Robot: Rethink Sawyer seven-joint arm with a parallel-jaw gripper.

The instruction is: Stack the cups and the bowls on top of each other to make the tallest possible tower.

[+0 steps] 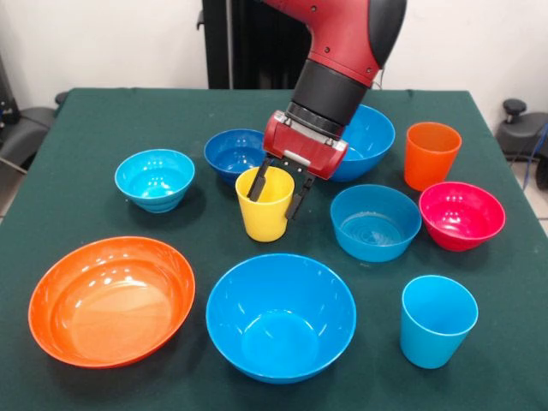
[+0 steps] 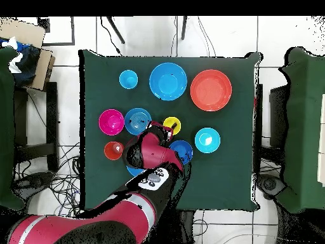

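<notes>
- The gripper [image 1: 278, 192] is low over the yellow cup [image 1: 265, 209], near the middle of the green tabletop [image 1: 103, 120].
- The fingers [image 1: 259, 181] are apart: one black finger goes down inside the cup's mouth, the other hangs outside its wall on the side of the medium light blue bowl [image 1: 375, 222]. I cannot tell if they already press the wall.
- The yellow cup stands upright with the mouth up, on the tabletop, not on any other piece.
- In the front view, the small dark blue bowl [image 1: 233, 152] is just behind the yellow cup, and a large blue bowl [image 1: 370, 137] is behind the gripper, partly hidden by the red wrist.
- The cyan bowl [image 1: 155, 178] sits apart at the left side of this view.
- The orange cup [image 1: 431, 154] stands upright at the right, and the magenta-red bowl [image 1: 461, 214] is near it, just in front.
- The medium light blue bowl lies between the yellow cup and the magenta-red bowl.
- At the near edge there are the wide orange bowl [image 1: 111, 300], the second large blue bowl [image 1: 281, 317] and the light blue cup [image 1: 437, 320], all with the mouth up.
- No piece is stacked on another; each one stands alone on the tabletop.
- In the overhead view the arm [image 2: 95, 222] comes from the bottom and covers part of the bowls close to the robot.
</notes>
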